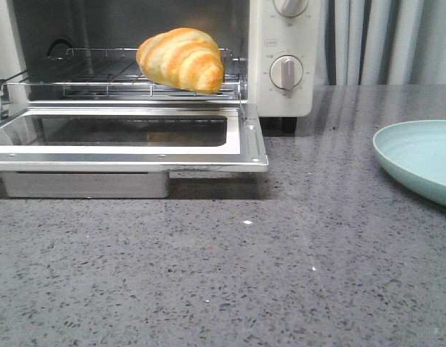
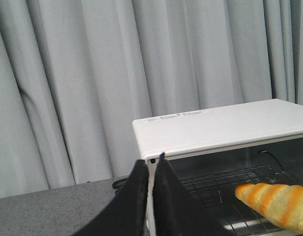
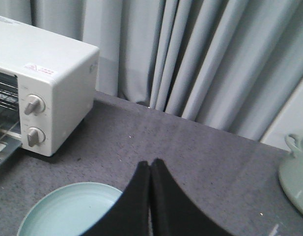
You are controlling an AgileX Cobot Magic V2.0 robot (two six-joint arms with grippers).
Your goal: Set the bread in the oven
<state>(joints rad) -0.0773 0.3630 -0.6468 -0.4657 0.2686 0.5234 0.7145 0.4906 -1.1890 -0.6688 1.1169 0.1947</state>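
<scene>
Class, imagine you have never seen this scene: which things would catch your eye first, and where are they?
The striped golden bread stands out first, lying on the wire rack inside the white oven, whose glass door hangs open. Next, a pale blue-green plate sits empty on the grey counter to the right.

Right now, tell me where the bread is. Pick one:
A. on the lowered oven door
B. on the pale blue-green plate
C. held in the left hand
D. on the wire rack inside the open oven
D. The bread rests on the wire rack inside the oven, above the lowered door; the plate holds nothing and both hands are shut on nothing.
</scene>
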